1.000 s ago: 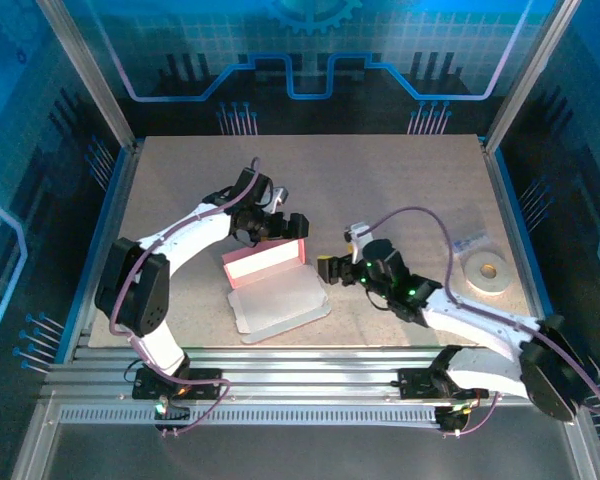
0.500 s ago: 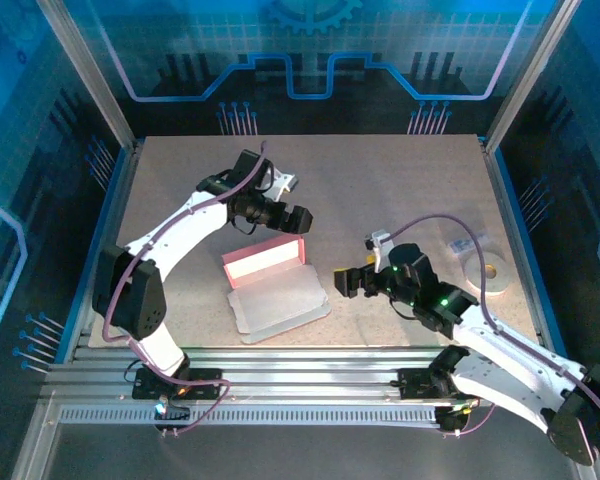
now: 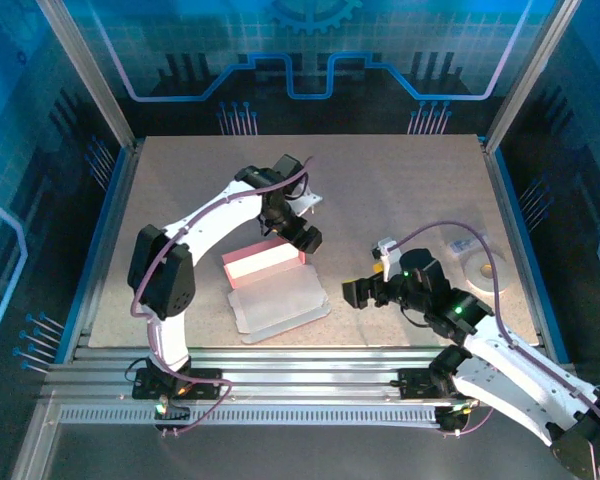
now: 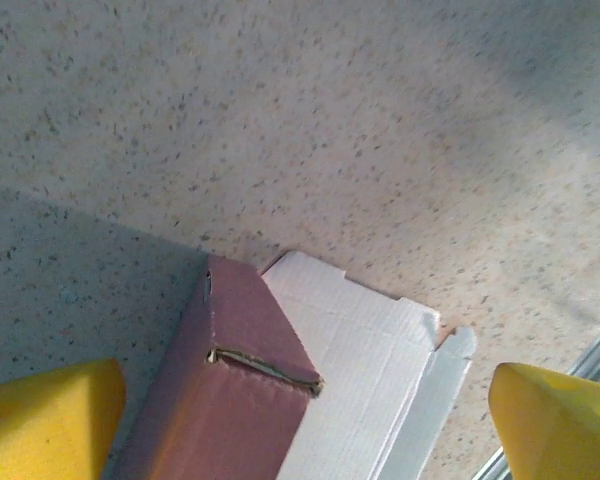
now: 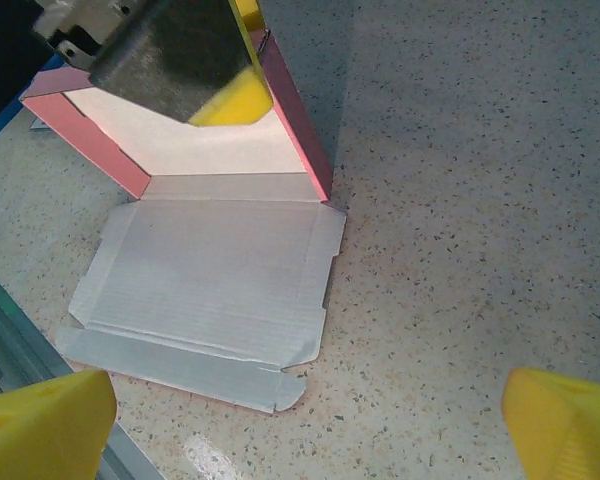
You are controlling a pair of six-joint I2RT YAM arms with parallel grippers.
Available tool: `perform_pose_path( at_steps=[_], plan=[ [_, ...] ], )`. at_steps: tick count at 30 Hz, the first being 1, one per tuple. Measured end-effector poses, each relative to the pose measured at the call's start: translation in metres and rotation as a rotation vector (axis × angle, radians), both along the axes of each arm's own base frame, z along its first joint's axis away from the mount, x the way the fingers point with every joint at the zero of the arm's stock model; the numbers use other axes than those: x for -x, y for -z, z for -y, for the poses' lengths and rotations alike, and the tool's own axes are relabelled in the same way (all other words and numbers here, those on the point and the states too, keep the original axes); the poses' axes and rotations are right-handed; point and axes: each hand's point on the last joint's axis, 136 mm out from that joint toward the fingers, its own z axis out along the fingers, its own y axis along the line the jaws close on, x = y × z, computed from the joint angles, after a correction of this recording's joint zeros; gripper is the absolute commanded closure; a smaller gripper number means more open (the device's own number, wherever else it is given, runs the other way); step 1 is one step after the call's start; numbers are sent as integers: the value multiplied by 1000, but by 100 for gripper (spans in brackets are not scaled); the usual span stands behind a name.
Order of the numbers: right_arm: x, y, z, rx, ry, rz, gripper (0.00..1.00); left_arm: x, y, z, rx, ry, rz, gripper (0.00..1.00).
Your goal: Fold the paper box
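Note:
The paper box (image 3: pixel 265 264) lies at the table's middle with its pink walls standing and its pale lid panel (image 3: pixel 280 305) flat toward the near edge. My left gripper (image 3: pixel 302 240) hangs open over the box's far right corner. In the left wrist view the pink end wall (image 4: pixel 230 390) and white lid (image 4: pixel 365 365) lie between its yellow fingertips (image 4: pixel 50 420), with nothing gripped. My right gripper (image 3: pixel 354 293) stands open to the right of the lid, apart from it. The right wrist view shows the lid (image 5: pixel 215 275), the pink wall (image 5: pixel 298 120) and the left gripper's yellow pad (image 5: pixel 230 98) above them.
A white tape roll (image 3: pixel 483 268) lies at the right side of the table, behind the right arm. Metal rails (image 3: pixel 300 365) run along the near edge, close to the lid's front flap (image 5: pixel 170 365). Bare speckled tabletop (image 5: pixel 460 250) stretches right of the box.
The left gripper turned and shifted only slightly, staying near the box's far right corner. The right gripper drew back right and toward the near edge, away from the box.

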Motion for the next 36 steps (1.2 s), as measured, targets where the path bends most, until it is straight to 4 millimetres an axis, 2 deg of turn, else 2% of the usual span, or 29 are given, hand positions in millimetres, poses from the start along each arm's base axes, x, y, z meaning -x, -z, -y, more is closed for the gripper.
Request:
perform_pose_path(
  at_steps=[15,17,21,25,32,36],
  plan=[
    [-1,6,2,5,11,-19,0,-3,10,-7,-78,11,-5,44],
    [-2,6,3,4,16,-20,0,-4,11,-7,-79,10,-7,50],
    [-2,8,4,-1,24,-31,0,-4,11,-6,-79,11,-7,54],
    [-3,10,7,-6,61,-48,0,-4,11,-6,-79,10,-7,62],
    [-8,9,16,-31,139,-72,0,-4,10,-5,-50,-46,-39,64],
    [-7,5,19,-44,149,-65,0,-11,5,-7,18,-130,-76,63]
  ],
)
